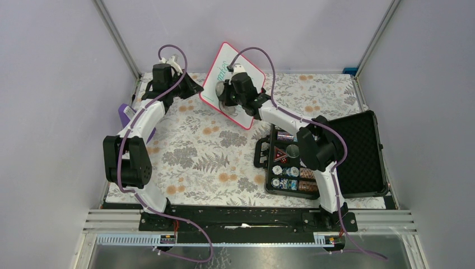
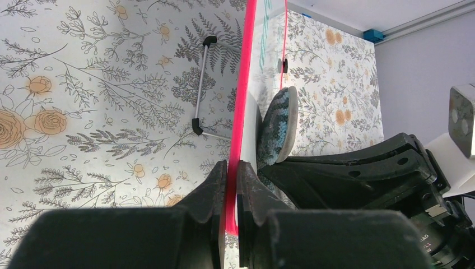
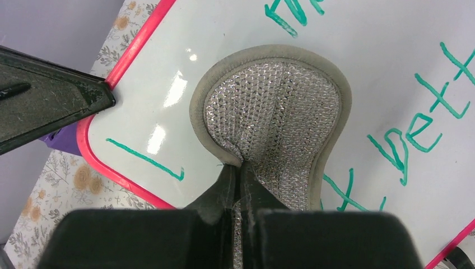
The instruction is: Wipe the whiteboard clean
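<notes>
Floral cloth (image 1: 213, 162) covers the table under my two arms, seen from above. One whiteboard (image 1: 217, 66) stands tilted at the far side, between my two claws. My left claw (image 1: 197, 91) meets its left edge and my right claw (image 1: 228, 96) sits over its face. One black case (image 1: 358, 151) lies open behind my right claw, beside that arm's elbow, with poker chips in its near half.

From my left wrist, the board runs edge-on straight ahead from my fingertips. Its red rim (image 2: 243, 84) is clamped between my two left fingers, one on each side. One wire stand (image 2: 200, 89) shows to the left of that claw, behind the board. To the right, one round pad (image 2: 278, 126) leans against the board's face.

From my right wrist, my two right fingers are pinched together on a fold of that pad, which has silvery mesh inside a grey border. It rests on the white surface just beyond my fingertips. Green handwriting (image 3: 417, 131) lies to the right of this claw and ahead of it, and one long green stroke (image 3: 145, 159) lies to its left. I cannot read the words.
</notes>
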